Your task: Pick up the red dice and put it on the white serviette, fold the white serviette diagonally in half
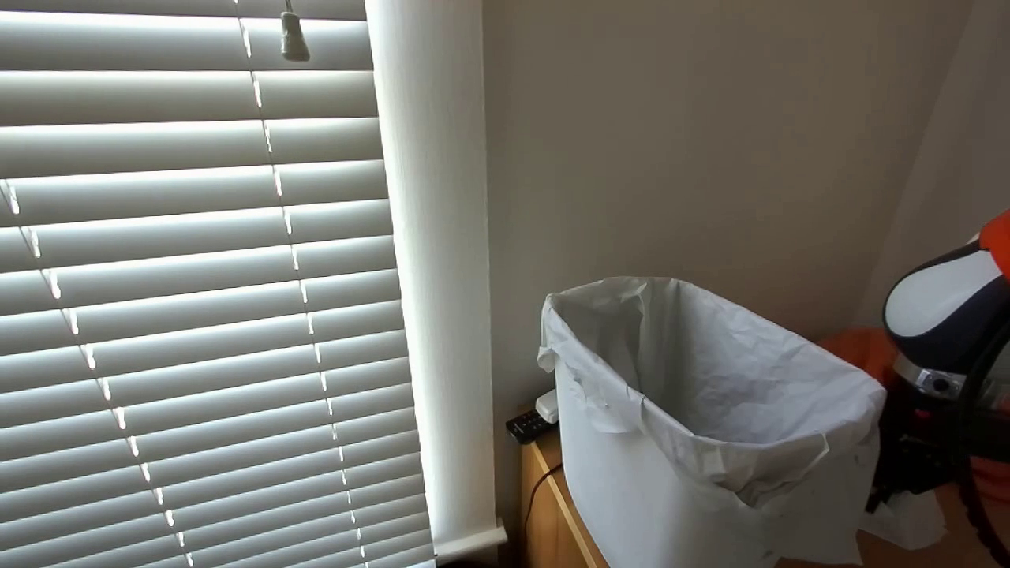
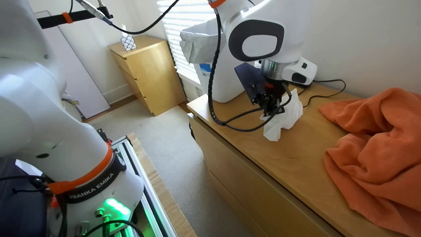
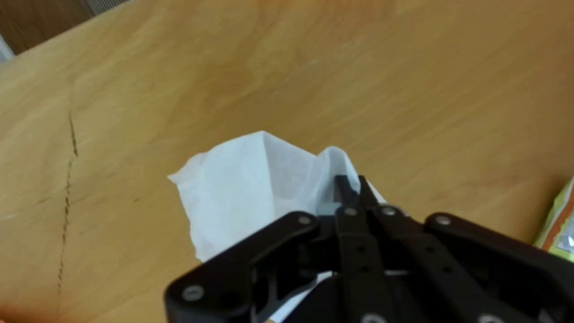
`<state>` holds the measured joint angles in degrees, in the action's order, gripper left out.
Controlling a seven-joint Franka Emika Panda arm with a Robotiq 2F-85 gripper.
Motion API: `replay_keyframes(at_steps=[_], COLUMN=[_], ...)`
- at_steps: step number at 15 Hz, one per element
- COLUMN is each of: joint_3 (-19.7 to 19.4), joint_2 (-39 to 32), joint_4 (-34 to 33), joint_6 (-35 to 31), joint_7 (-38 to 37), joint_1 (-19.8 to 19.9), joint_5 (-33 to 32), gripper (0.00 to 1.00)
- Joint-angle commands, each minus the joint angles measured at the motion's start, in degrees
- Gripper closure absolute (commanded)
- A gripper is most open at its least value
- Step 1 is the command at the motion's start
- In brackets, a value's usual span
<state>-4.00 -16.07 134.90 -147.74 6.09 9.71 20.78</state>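
The white serviette (image 3: 233,188) lies bunched and creased under my gripper in the wrist view. My gripper (image 3: 358,184) is shut, with a raised fold of the serviette pinched between its fingertips. In an exterior view the gripper (image 2: 273,111) is low over the wooden top, and the serviette (image 2: 289,115) spreads around and behind it, partly lifted. A piece of the serviette (image 1: 907,521) also shows in an exterior view at the lower right. The red dice does not show in any view; it is hidden or out of view.
A tall white bin with a liner (image 2: 227,72) stands on the wooden dresser (image 2: 296,154), near its end. A crumpled orange cloth (image 2: 378,158) lies on the dresser. A colourful packet (image 3: 563,229) shows at the wrist view's right edge. A remote (image 1: 527,426) lies behind the bin.
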Motion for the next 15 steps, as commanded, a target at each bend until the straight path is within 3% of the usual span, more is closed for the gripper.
replay_keyframes(at_steps=[1, 9, 10, 12, 15], joint_3=[0.6, 0.5, 0.3, 0.5, 0.7], joint_2=[-2.4, -4.7, -4.7, -4.3, -3.0], joint_4=[-0.9, -1.7, -1.9, -2.2, -2.0], joint_6=[2.5, 5.4, 5.7, 6.2, 6.8], joint_7=[0.4, -0.6, -1.1, -1.0, -0.5], joint_1=[0.5, -0.1, -0.2, -0.1, 0.1], joint_5=[-1.1, -5.0, -5.4, -5.6, -5.2], gripper=[1.00, 0.99, 0.74, 0.68, 0.46])
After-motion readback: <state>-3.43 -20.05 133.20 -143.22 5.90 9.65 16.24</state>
